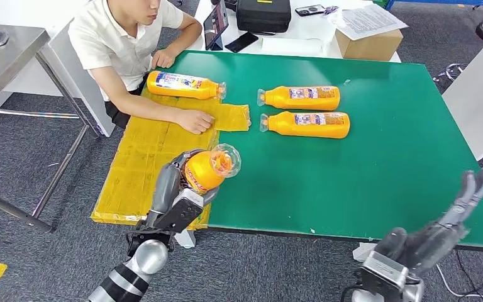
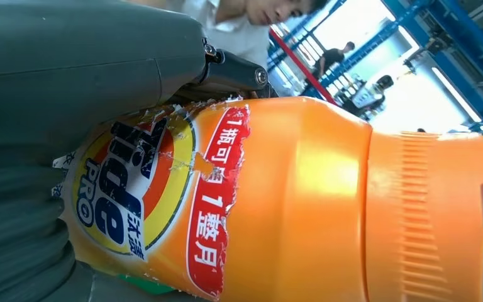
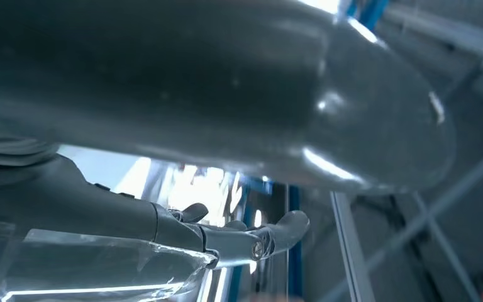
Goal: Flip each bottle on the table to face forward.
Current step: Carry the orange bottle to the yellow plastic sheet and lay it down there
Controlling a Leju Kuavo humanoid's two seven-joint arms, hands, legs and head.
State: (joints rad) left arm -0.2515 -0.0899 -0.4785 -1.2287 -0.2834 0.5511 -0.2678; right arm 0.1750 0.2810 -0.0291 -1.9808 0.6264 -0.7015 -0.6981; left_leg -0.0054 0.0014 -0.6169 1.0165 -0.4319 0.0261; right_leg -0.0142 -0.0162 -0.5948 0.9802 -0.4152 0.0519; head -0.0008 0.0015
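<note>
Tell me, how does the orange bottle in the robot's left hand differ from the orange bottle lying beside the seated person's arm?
The orange plastic bottle in the left hand is lifted above the table edge, gripped by the left hand, its clear-capped end pointing toward the camera. The orange plastic bottle beside the person's arm lies flat on its side on the yellow sheet, untouched, its label facing up. Both are the same orange detergent-style bottle with a printed label.
</note>
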